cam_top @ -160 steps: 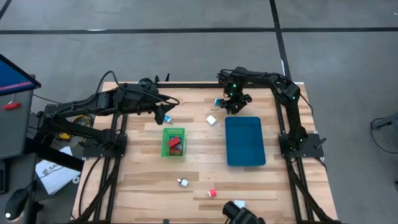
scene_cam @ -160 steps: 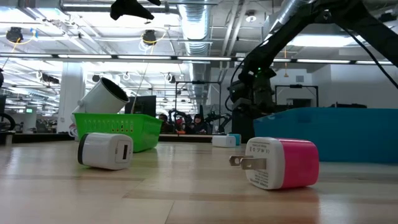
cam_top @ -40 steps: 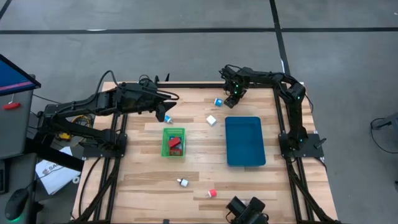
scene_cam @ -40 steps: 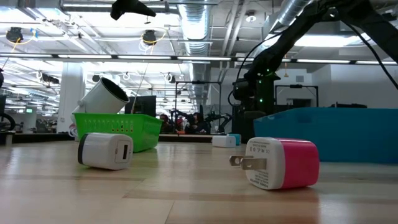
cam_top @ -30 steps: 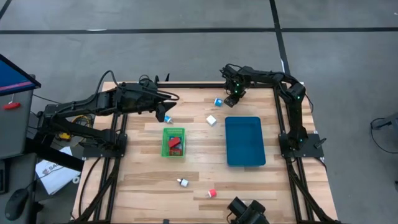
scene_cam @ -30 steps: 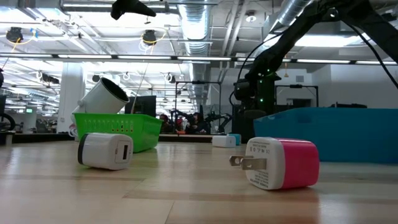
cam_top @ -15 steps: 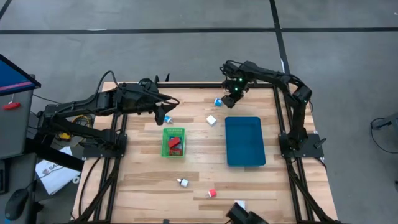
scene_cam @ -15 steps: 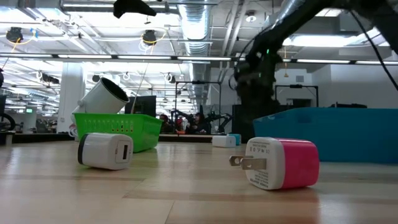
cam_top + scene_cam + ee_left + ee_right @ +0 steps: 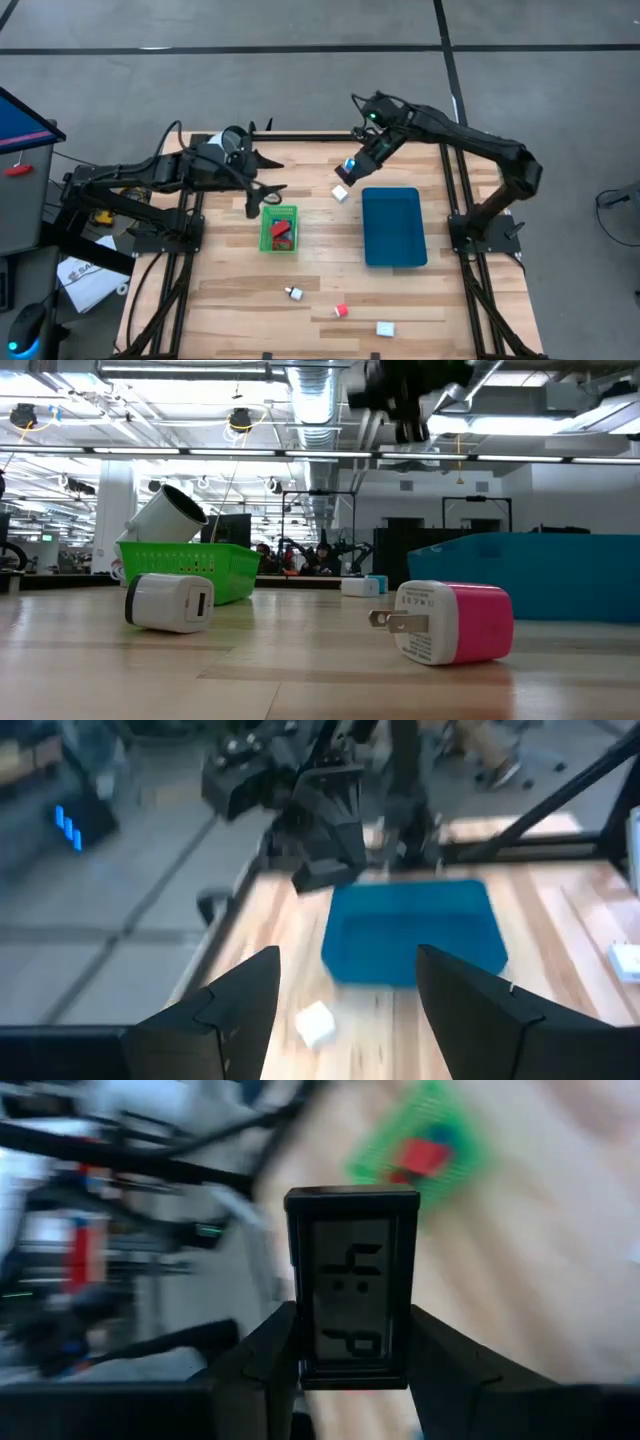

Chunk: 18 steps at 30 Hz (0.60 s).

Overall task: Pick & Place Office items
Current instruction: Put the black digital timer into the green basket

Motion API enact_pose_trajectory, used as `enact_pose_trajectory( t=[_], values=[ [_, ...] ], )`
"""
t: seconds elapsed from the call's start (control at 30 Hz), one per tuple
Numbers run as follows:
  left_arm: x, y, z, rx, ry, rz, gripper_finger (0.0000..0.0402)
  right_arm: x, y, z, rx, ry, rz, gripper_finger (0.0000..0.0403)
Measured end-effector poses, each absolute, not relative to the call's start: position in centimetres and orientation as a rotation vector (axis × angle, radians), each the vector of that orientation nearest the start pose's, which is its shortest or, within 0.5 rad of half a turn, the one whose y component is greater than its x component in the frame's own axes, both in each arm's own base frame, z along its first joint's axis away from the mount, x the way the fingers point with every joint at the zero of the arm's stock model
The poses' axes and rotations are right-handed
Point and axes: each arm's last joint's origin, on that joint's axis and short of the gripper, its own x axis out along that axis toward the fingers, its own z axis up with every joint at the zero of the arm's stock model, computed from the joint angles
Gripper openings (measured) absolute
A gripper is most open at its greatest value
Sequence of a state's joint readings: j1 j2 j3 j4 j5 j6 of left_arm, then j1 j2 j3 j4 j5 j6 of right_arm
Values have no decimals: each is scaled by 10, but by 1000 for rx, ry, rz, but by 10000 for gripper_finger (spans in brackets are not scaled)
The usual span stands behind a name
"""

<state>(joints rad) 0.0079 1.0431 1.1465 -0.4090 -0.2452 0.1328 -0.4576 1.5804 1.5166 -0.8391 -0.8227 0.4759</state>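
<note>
My right gripper [image 9: 349,172] hangs high over the table's far middle, shut on a small black device with a grey display [image 9: 352,1285]. Below it lie a small blue block [image 9: 377,583] and a white cube [image 9: 340,192]. My left gripper [image 9: 262,196] stands open with nothing between its fingers, at the far edge of the green tray [image 9: 279,228], which holds red and black items. The dark blue tray [image 9: 393,226] lies to the right. A white charger [image 9: 168,602], a pink charger [image 9: 455,622] and a white block [image 9: 385,328] rest near the front edge. My right gripper pinches the black device between its two fingers [image 9: 262,1365] by the lower part of its two long sides [image 9: 304,1342]. The device stands out beyond the fingertips, display toward the wrist camera. It is lifted clear of the table.
In the low view, a white cylinder with a dark opening [image 9: 166,512] shows tilted behind the green tray's wall [image 9: 185,560]. Black frame rails run along the table's left, right and far edges. Bare wood lies between the two trays and in front of them.
My right gripper has risen from low at the table's far edge and swung toward the table's left side, carrying the black device up over the blue block and white cube. My left gripper has turned a little above the green tray's far edge.
</note>
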Motion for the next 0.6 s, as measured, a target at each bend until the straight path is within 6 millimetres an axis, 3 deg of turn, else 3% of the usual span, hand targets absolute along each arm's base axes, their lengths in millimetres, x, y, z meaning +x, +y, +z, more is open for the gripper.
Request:
enact_pose_trajectory(
  t=[0.17,0.3,0.6],
  values=[
    [225,-3,400,303,175,133,227,323,-77,377,1026,667,368,138],
    [236,-11,401,301,112,69,227,338,-46,394,1050,586,513,138],
    [255,-39,395,292,52,-99,243,359,-11,386,1092,617,584,139]
  ],
)
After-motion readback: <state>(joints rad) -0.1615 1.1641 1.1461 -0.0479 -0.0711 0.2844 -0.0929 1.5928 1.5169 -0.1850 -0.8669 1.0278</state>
